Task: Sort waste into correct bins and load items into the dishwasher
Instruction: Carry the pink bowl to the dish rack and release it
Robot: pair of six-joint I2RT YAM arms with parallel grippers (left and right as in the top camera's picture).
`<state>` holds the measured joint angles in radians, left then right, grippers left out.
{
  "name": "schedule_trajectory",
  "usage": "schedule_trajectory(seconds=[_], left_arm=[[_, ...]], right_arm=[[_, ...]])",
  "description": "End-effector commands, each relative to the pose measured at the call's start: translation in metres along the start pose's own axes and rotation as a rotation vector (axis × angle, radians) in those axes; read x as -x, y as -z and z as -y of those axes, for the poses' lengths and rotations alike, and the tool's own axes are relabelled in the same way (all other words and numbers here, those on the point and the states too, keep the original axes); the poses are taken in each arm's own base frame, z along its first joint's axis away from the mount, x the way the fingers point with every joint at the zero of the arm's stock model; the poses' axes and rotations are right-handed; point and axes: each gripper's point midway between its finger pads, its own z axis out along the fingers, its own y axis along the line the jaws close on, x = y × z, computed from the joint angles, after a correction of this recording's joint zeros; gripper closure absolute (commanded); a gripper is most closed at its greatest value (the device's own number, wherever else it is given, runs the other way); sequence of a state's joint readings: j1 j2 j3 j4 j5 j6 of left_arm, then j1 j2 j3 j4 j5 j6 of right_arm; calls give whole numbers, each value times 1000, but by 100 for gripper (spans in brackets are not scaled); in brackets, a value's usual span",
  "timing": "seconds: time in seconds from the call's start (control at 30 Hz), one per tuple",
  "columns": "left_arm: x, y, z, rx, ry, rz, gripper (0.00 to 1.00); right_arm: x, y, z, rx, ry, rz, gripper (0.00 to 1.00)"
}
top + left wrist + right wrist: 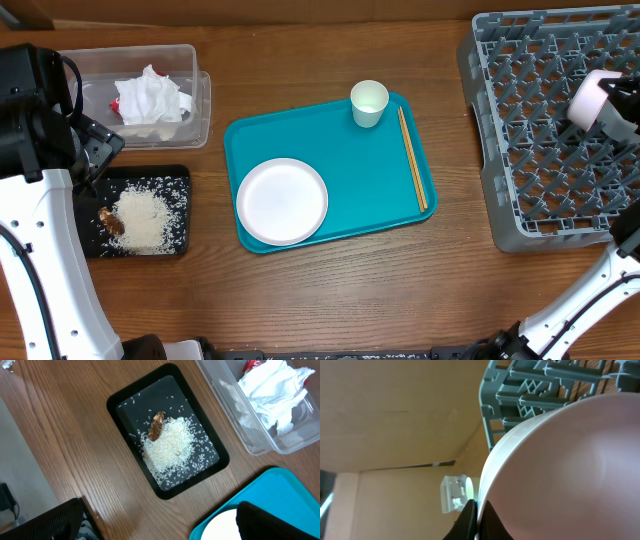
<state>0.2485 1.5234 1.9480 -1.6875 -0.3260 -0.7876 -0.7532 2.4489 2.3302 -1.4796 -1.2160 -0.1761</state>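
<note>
My right gripper [604, 97] is shut on the rim of a white bowl [585, 98], held on edge over the grey dish rack [540, 140]. In the right wrist view the bowl [570, 470] fills the right half of the frame, with the fingers [479, 515] pinching its rim. My left gripper [98, 150] is open and empty above the black tray [180, 180], which holds rice [170, 447] and a brown scrap [156, 426]. The clear tub [195, 100] holds tissues [150, 97] and a red wrapper [252, 365]. The plate [282, 200], cup [369, 102] and chopsticks [413, 158] lie on the teal tray.
The teal tray [340, 140] sits mid-table between the bins and the rack. The rack's pegs [530, 390] are close behind the bowl. A second bowl does not show in any view.
</note>
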Motion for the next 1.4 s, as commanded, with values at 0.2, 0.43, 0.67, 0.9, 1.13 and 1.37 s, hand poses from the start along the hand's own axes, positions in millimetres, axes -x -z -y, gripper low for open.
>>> schedule_trajectory(seconds=[0.2,0.43,0.67,0.9,1.13,1.37], left_arm=[[1,-1,-2,12,23,7,0],[1,-1,-2,12,23,7,0],[1,-1,-2,12,23,7,0],[1,-1,-2,12,23,7,0],[1,-1,-2,12,23,7,0],[1,-1,-2,12,23,7,0]], right_arm=[[-9,33,48,-123,-151,19,96],[-16,71,55,-118,-301,66,81],[-22,84,43,-115,-333,77,74],[-25,101,-10,-139,-239,131,70],[-33,123,-19,-356,-289,207,0],[-43,122,-43,-348,-262,203,0]])
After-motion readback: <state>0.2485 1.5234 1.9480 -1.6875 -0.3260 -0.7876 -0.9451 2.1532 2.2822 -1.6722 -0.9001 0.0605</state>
